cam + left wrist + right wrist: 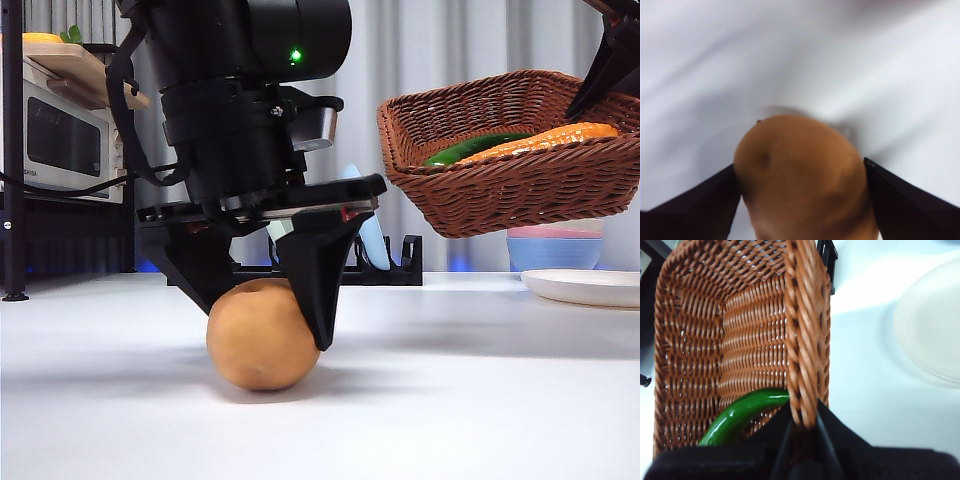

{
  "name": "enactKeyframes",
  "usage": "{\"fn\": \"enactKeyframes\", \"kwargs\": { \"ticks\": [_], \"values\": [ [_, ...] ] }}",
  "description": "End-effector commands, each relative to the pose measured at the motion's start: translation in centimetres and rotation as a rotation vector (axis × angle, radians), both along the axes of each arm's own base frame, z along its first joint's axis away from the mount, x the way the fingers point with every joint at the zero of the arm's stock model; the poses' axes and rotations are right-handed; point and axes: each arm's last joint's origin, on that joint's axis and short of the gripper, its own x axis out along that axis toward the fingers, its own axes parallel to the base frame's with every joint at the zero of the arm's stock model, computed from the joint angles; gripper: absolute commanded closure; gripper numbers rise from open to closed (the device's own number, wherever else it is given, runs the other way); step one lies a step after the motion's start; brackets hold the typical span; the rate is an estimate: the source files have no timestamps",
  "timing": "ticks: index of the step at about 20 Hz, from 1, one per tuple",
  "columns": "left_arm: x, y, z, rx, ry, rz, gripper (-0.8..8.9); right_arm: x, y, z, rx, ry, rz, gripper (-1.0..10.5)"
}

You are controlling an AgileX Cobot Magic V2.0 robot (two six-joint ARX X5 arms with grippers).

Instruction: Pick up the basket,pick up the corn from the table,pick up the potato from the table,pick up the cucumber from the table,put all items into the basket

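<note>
The potato (262,335) is round, smooth and matte tan-brown, with a shallow dimple showing in the left wrist view (802,175). It sits on the white table (480,400), left of centre in the front view, and its underside touches the tabletop. The left gripper (265,320) comes down on it from above, big and dark. Its two black jaws are spread just as wide as the potato, one on each flank. In the left wrist view both jaws meet the potato's sides, so the gripper (800,172) is pinching it.

Further right, the basket (515,150) hangs in the air above the table, tilted. It is brown woven wicker with flared sides and a braided rim. Inside it the glossy dark green cucumber (470,148) lies beside the orange-yellow corn (545,140), which has bumpy kernel rows and reaches toward the rim. The right wrist view shows the cucumber (740,415) curving along the basket's (700,340) floor; the corn is hidden there. The right gripper (804,422) has its jaws pressed on the basket's rim, one jaw inside the wall and one outside. In the front view it (610,60) appears as a black tip at the top right corner.

Below the basket, a white plate (585,287) rests on the table, with a stack of pink and blue bowls (553,248) just behind it.
</note>
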Motion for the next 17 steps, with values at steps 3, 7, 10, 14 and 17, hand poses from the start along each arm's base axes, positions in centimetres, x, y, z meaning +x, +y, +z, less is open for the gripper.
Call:
{"fn": "enactKeyframes", "kwargs": {
  "ticks": [3,7,10,14,17],
  "values": [
    [-2.3,1.1,4.2,-0.228,0.112,-0.285,8.21,0.0,0.1,0.2,0.021,-0.002,0.001,9.6],
    [-5.7,3.7,12.6,-0.661,0.036,-0.597,8.21,-0.2,1.0,-0.1,0.021,0.034,0.035,9.6],
    [-6.0,4.8,17.9,-0.753,-0.392,-0.539,8.21,-0.5,2.9,-0.3,0.018,0.059,0.109,9.6],
    [-3.7,4.0,18.3,-0.641,-0.684,-0.278,8.21,-1.4,6.5,-0.4,0.012,0.076,0.25,9.6],
    [-0.7,3.1,15.0,-0.509,-0.596,-0.208,8.21,-2.1,8.5,-0.4,0.007,0.076,0.331,9.6]
  ]
}}
